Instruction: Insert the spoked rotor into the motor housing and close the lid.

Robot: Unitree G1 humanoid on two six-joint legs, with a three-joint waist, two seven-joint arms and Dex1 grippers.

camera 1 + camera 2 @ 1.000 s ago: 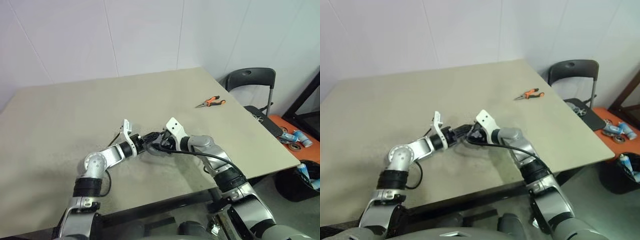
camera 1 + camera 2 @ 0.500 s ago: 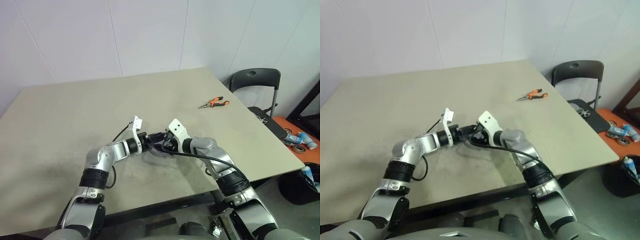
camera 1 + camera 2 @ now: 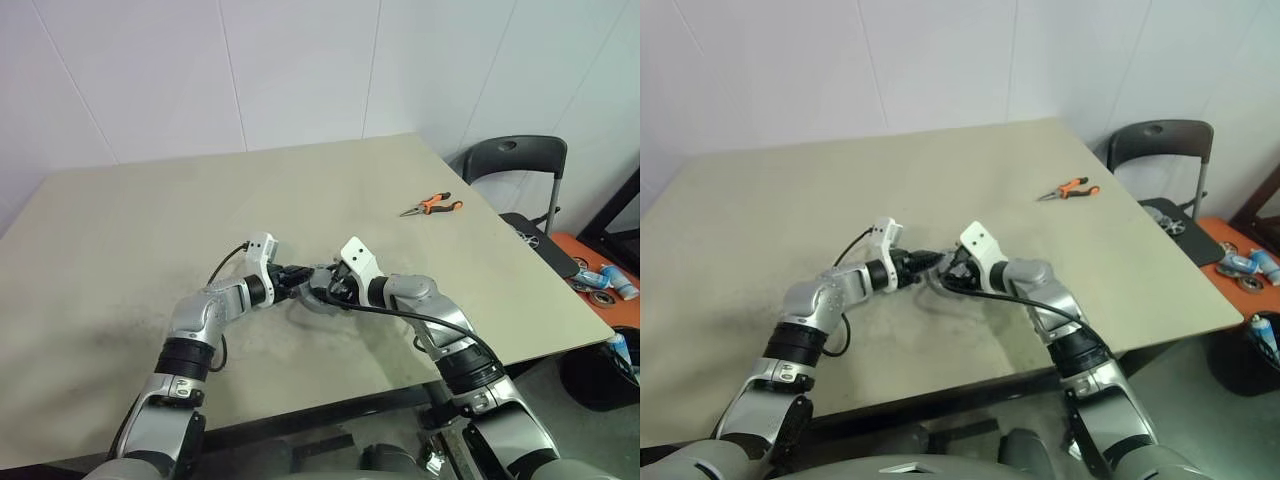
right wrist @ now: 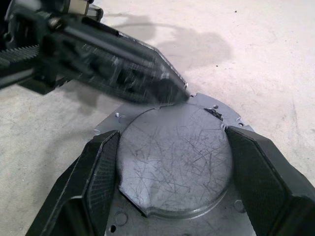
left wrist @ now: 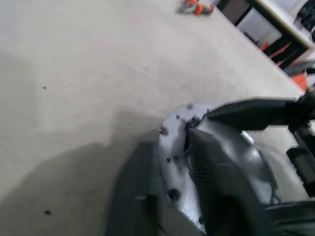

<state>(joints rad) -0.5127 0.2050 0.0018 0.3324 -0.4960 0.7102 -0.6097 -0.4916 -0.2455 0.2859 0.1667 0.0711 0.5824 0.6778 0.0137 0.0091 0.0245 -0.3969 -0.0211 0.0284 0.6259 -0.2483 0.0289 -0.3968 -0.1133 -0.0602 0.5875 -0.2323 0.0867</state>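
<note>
Right wrist view looks onto the motor housing (image 4: 174, 157): a round, scratched, closed grey face sitting on a flat silver flange with small holes. What lies inside cannot be seen from this side. The right tool (image 4: 172, 135) grasps it, one black finger pressed to each side of the round body. The left tool (image 5: 170, 147) comes in from the opposite side and is closing on the flange's edge, with the plate standing edge-on between its fingers.

The housing is near the middle of the bench (image 3: 150, 220), back from the front edge, with bare surface all around. Whether it touches the bench I cannot tell. Orange-handled pliers (image 3: 430, 205) lie well apart, near the right edge; a dark chair (image 3: 515, 165) stands beyond that edge.

The housing's round face is tilted up towards the right wrist.
</note>
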